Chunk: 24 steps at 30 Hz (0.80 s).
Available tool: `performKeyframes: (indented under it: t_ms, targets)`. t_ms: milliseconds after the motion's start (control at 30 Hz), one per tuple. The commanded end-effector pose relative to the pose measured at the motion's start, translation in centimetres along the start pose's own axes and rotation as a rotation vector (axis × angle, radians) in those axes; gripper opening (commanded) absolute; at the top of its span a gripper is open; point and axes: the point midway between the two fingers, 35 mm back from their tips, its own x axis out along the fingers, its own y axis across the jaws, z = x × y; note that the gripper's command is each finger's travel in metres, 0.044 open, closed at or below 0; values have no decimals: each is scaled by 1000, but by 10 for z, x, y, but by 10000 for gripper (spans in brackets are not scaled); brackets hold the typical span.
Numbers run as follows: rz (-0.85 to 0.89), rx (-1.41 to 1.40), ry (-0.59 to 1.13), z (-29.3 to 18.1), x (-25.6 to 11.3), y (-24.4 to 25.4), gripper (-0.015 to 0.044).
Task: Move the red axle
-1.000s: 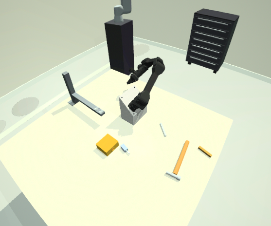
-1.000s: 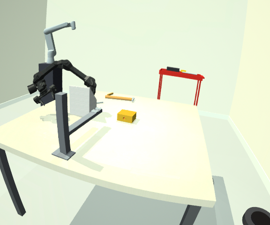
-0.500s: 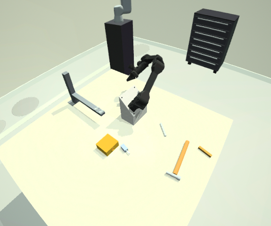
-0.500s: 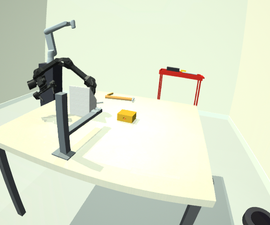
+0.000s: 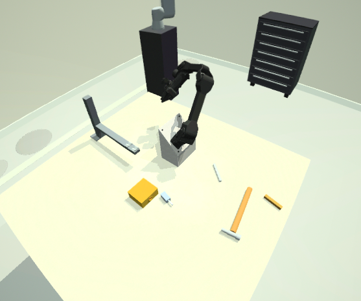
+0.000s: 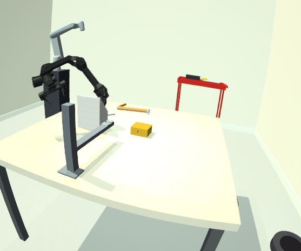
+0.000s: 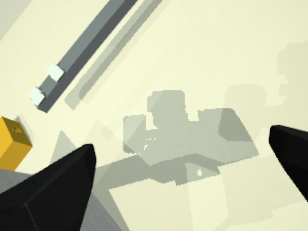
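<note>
The beam appears to be the yellow block [image 5: 142, 191] [image 6: 140, 125] [image 7: 11, 146] on the table. A round opening [image 6: 138, 131] [image 7: 16, 130] in its side has a small orange-red spot in the exterior view; the red axle cannot be made out clearly. The grey bracket [image 5: 114, 135] [image 6: 70, 135] [image 7: 92, 49] is an upright post with a raised horizontal arm. Two pale V-blocks [image 5: 131, 146] [image 6: 107, 122] [image 7: 55, 72] sit near the arm's free end, with no axle visible in them. My gripper [image 6: 57, 99] [image 7: 182, 143] is open and empty, high above the table, beyond the bracket's free end.
The white robot mount [image 5: 169, 149] [image 6: 88, 111] stands between gripper and block. A small blue-grey piece [image 5: 165, 196] lies beside the block. A pale rod [image 5: 217, 172], a hammer [image 5: 242, 209] [image 6: 132, 109] and an orange bar [image 5: 273, 202] [image 6: 122, 104] lie further off.
</note>
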Motion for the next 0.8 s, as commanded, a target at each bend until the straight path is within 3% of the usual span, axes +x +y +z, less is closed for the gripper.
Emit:
performKeyframes:
  t_ms: [0,433,767]
  targets:
    - [-16,-57,50,24,9,20,440]
    - [-67,-567,298,121,95,161,440]
    - [-18,-987,472,112,177,284,440]
